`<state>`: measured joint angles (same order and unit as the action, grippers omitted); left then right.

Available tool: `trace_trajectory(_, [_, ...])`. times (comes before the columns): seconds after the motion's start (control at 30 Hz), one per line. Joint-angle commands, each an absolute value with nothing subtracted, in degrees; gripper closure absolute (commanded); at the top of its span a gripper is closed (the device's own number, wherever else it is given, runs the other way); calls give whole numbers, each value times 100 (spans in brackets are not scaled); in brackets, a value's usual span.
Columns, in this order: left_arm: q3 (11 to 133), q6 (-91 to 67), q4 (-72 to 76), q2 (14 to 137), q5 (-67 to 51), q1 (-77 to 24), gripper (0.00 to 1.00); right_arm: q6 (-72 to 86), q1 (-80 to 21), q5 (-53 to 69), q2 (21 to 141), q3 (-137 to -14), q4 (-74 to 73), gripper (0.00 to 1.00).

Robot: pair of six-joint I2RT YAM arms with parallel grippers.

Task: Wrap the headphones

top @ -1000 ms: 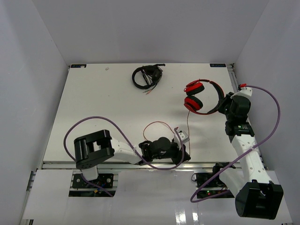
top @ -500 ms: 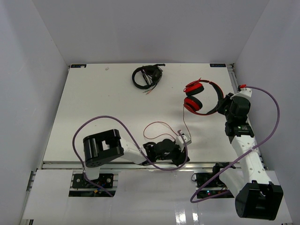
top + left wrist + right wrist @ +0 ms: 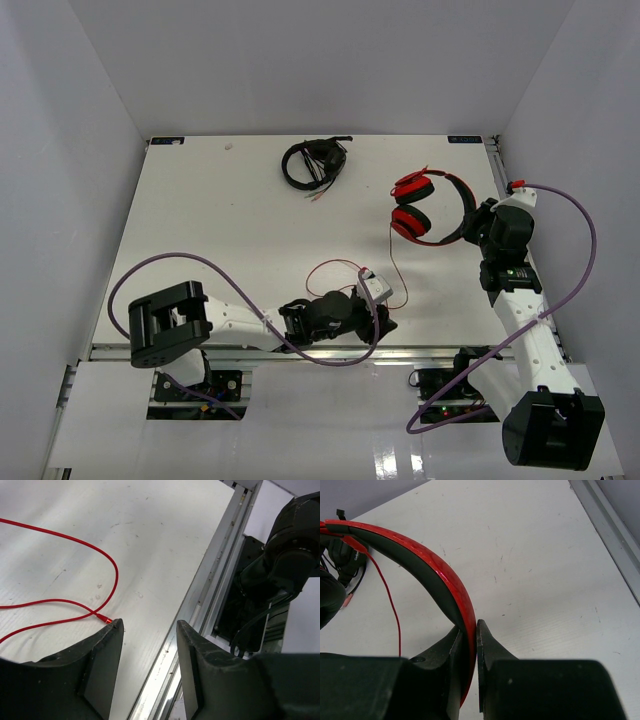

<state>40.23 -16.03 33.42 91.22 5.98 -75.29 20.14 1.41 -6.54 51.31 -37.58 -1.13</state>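
The red headphones (image 3: 420,205) hang above the right of the table, ear pads to the left. My right gripper (image 3: 478,224) is shut on the black-lined headband (image 3: 437,567), as the right wrist view shows. The thin red cable (image 3: 392,262) runs down from an ear cup and loops near the front edge. My left gripper (image 3: 385,318) is open and empty, low over the table's front edge. In the left wrist view the cable (image 3: 107,565) curls on the table and its plug end (image 3: 103,618) lies just beside my left fingertip (image 3: 116,626).
Black headphones (image 3: 313,163) with a bundled cable lie at the back middle, also visible in the right wrist view (image 3: 342,560). The metal front rail (image 3: 212,587) and the right arm's base (image 3: 285,560) are close to my left gripper. White walls enclose the table.
My left arm has swung its shoulder to the left and the gripper has shifted slightly left along the front edge. The cable's lower part has bent into a curve. The right arm is still.
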Motion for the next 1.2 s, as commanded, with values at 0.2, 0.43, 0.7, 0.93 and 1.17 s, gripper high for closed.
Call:
trace_trajectory(0.2, [4584,-1093,2853,9660,771,-7417,23,2215,123,-575,4971,-3771,545,92])
trace_trajectory(0.43, [5416,-642,2543,10399,672,-7289,20,2206,123,-537,4975,-3754,552,92])
trace_trajectory(0.7, [5933,-527,2241,10965,938,-7187,22,2218,123,-454,4966,-3727,554,92])
trace_trajectory(0.93, [6145,-690,2022,11208,842,-7157,39,2250,123,-408,4975,-3718,571,92])
trace_trajectory(1.17, [6481,-962,1954,11502,388,-7152,90,2241,123,-378,4966,-3720,551,92])
